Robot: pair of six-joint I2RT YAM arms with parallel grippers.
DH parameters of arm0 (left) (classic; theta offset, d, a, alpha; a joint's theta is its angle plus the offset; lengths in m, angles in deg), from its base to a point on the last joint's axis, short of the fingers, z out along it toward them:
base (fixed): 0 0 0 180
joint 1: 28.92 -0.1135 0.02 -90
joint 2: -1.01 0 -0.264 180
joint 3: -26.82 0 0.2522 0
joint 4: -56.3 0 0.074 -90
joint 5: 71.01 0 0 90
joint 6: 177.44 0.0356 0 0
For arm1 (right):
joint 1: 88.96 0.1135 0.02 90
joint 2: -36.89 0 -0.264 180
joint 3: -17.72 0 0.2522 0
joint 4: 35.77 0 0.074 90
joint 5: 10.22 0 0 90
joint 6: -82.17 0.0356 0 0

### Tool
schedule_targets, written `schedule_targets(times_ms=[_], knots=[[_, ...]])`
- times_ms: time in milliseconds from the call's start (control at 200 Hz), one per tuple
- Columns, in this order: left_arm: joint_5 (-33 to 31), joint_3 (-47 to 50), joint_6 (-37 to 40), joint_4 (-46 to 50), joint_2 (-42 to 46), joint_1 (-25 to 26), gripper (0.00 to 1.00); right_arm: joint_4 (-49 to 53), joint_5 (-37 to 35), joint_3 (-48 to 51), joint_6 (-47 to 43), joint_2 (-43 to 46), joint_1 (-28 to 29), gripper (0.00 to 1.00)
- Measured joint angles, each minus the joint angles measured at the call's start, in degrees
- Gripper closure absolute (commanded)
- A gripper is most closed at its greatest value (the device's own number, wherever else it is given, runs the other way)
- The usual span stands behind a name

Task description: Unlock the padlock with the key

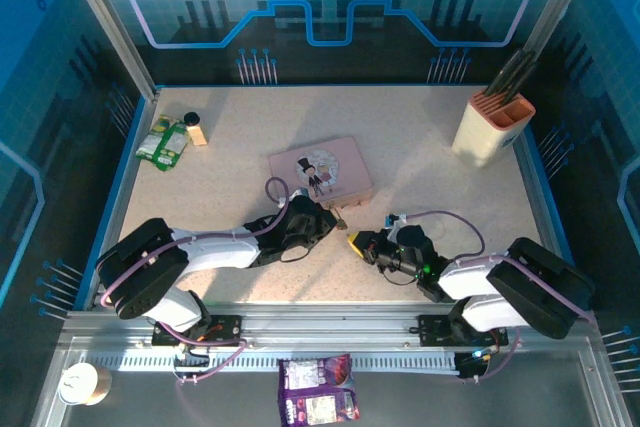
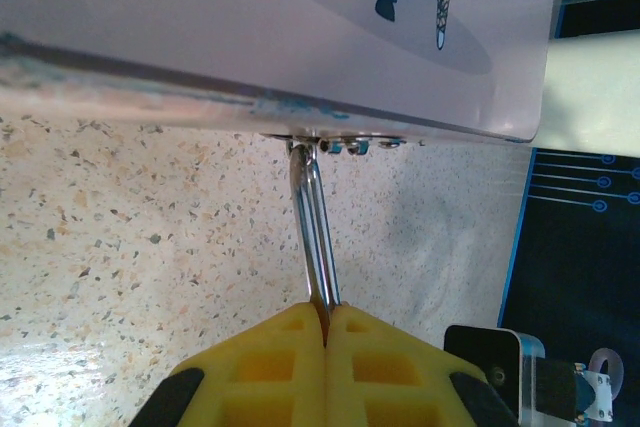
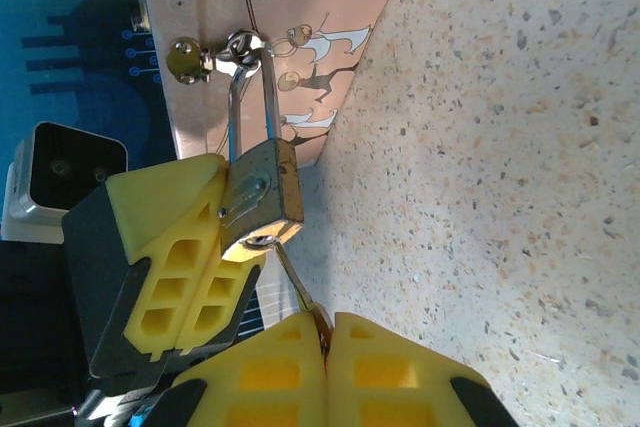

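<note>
Between the pads of the right end effector (image 3: 325, 332), pressed together on its bow: the key (image 3: 296, 285), slanting up with its tip at the keyhole in the underside of the padlock (image 3: 262, 192). Cannot tell how far in, if at all.

Just alongside, clamped on the brass padlock's shackle with the left end effector (image 2: 325, 317), pads closed, the thin shackle (image 2: 315, 237) reaching ahead to the clasp (image 3: 235, 52) on the front wall of the pink box (image 1: 320, 169). Held there at the box's near edge, low by the speckled counter (image 3: 500, 147).

Probably at the step of seating the key before any turn. Risks from here:
- Pushing while still slanted, and so jamming or bending the thin blade.
- Twisting before fully seated, and having the key swivel or slip in the pads, given so slight a grip.
- Dragging the light box across the counter, if pushed without enough hold from the left.
</note>
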State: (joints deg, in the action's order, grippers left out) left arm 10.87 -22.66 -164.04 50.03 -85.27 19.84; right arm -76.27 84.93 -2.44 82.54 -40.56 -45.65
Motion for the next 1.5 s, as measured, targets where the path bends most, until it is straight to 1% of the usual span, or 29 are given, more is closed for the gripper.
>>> schedule_targets(times_ms=[790,1216,1361,1496], knots=[[-1.5,0.5,0.0,0.0,0.0,0.5,1.00,-23.4,2.0,2.0,5.2,-16.6,0.0,1.00],[-2.0,0.6,0.0,-0.9,0.0,0.8,1.00,-21.4,2.0,2.3,5.2,-13.0,-0.6,1.00],[-2.3,0.6,0.1,-0.9,0.1,1.0,1.00,-19.0,1.7,2.5,5.2,-10.6,-0.6,1.00],[-3.1,0.6,0.2,-0.8,0.1,1.5,1.00,-15.0,1.2,2.7,5.0,-6.6,-0.7,1.00]])
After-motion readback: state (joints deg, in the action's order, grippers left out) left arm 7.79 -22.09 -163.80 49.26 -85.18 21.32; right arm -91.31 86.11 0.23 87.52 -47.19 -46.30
